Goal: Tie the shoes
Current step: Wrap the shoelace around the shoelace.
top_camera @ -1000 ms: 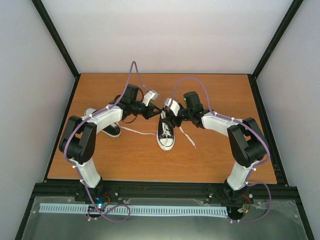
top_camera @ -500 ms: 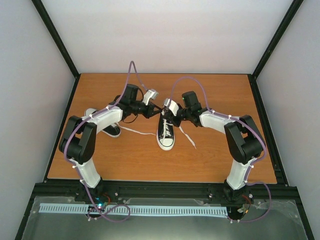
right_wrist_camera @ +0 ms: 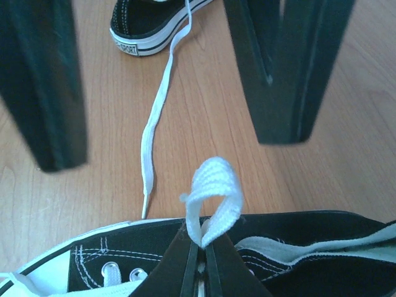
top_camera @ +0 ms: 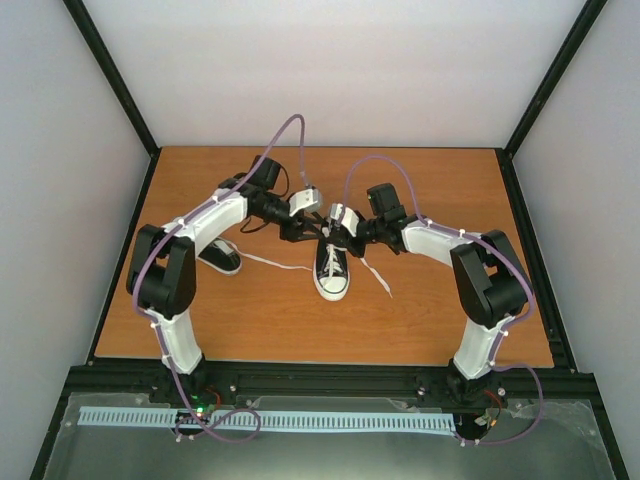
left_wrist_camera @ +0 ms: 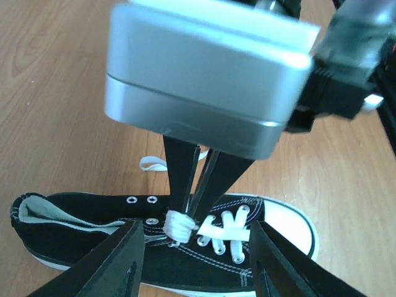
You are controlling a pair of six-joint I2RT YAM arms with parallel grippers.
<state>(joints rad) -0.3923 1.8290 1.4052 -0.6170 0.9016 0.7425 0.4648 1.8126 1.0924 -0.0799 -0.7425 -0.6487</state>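
One of the shoes (top_camera: 331,270), a black sneaker with a white toe cap, lies mid-table with its toe toward me. The other shoe (top_camera: 221,256) lies to its left, partly under the left arm. My right gripper (right_wrist_camera: 201,244) is shut on a loop of white lace (right_wrist_camera: 214,189) above the middle shoe's (right_wrist_camera: 297,238) tongue. My left gripper (left_wrist_camera: 195,232) is open, its fingers (left_wrist_camera: 108,263) straddling that shoe (left_wrist_camera: 235,272) and the pinched lace loop (left_wrist_camera: 178,225) without touching either. Both grippers meet over the shoe in the top view, left gripper (top_camera: 308,232) and right gripper (top_camera: 333,236).
A loose white lace (right_wrist_camera: 154,124) trails across the wooden table (top_camera: 430,320) toward the other shoe (right_wrist_camera: 151,21). Another lace end (top_camera: 378,275) lies right of the middle shoe. Black frame posts (top_camera: 150,200) border the table.
My left gripper has opened and turned in place over the middle shoe. My right gripper has closed on the lace loop and barely moved.
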